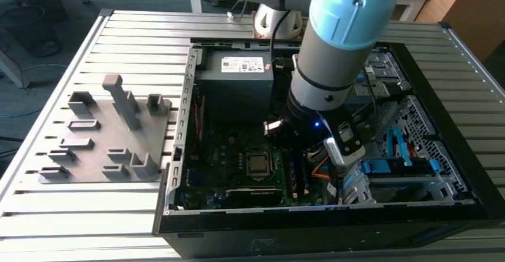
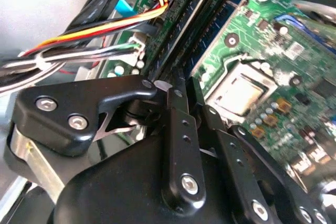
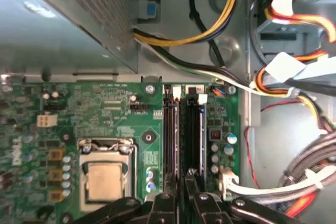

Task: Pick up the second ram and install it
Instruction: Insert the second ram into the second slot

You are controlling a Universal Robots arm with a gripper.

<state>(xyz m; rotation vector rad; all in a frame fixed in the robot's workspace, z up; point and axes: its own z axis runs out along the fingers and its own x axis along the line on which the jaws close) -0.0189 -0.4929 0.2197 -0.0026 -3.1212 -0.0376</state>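
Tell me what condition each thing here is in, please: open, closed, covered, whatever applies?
computer case: lying on its side, side panel off, insides exposed.
processor socket: no cooler on it, metal top bare.
gripper: lowered inside the case, at one end of the memory slots.
grey fixture plate: flat on the table, beside the case on the exterior view's left.

"DELL" can be read on the motherboard in the first wrist view. A white label (image 1: 241, 64) is seen on the grey power supply box (image 1: 235, 84) in the exterior view, but its print cannot be made out. Fine white markings are printed on the green motherboard (image 3: 100, 114) in both wrist views, yet most cannot be deciphered.
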